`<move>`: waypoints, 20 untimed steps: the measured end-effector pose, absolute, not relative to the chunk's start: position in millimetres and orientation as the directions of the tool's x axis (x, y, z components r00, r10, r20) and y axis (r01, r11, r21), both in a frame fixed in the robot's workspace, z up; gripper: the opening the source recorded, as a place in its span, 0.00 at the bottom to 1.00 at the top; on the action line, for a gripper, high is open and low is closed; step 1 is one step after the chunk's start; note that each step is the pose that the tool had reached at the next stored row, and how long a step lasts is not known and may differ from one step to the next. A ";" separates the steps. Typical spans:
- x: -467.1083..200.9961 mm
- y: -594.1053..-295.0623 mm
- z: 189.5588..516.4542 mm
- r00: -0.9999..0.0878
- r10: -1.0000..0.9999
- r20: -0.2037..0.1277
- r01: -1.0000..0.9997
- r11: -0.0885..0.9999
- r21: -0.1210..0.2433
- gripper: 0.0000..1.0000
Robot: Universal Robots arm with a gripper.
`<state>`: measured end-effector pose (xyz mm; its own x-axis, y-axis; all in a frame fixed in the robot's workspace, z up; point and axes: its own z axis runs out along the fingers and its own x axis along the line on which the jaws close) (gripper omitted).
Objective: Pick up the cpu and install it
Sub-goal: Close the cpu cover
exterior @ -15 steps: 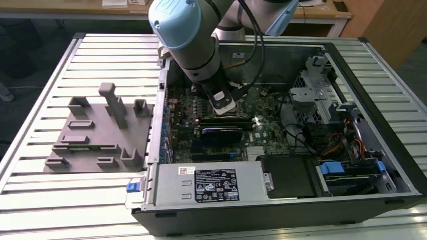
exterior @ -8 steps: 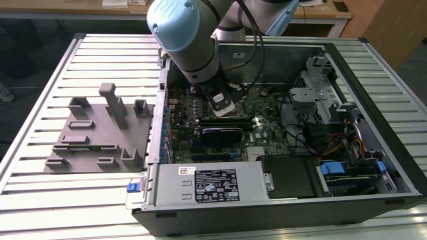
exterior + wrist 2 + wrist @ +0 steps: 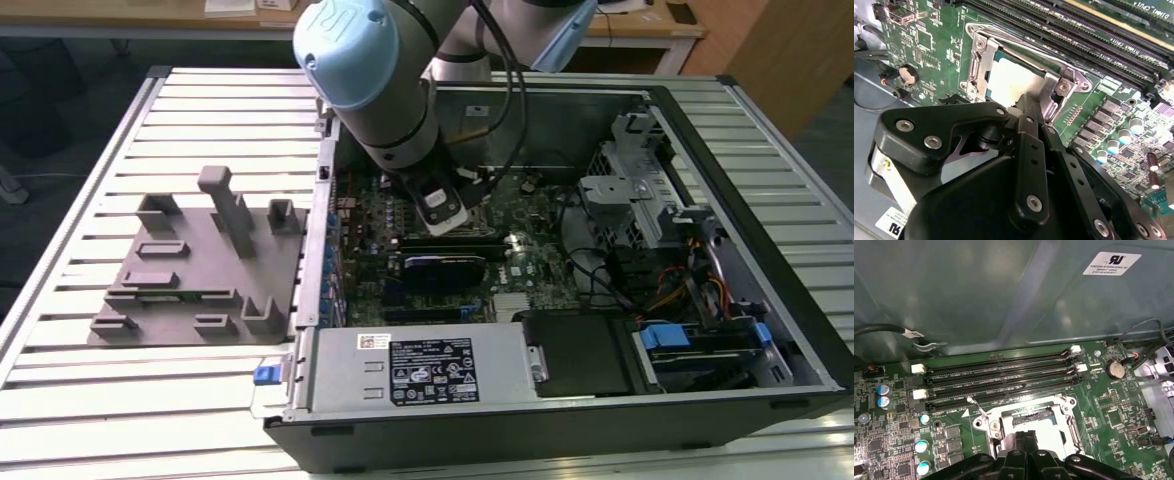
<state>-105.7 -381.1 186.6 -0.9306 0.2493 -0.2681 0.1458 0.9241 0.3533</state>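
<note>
Evidently the gripper (image 3: 1026, 102) was shut and empty by the near edge of the cpu (image 3: 1006, 80), which sat inside the open socket frame (image 3: 976, 62); whether it was fully seated I could not tell; in the exterior view this spot lay at twelve o'clock from the label (image 3: 431, 370); a skewed chip, I judged, might catch the frame or bend contacts; a weak pinch might drop it onto the board (image 3: 919, 40).
</note>
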 end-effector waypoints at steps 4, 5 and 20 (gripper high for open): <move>-105.7 -381.2 186.0 -0.931 0.251 -0.267 0.146 0.922 0.358 0.11; -105.7 -381.3 186.0 -0.931 0.251 -0.267 0.146 0.922 0.359 0.11; -104.5 -381.9 183.7 -0.928 0.254 -0.272 0.143 0.918 0.371 0.11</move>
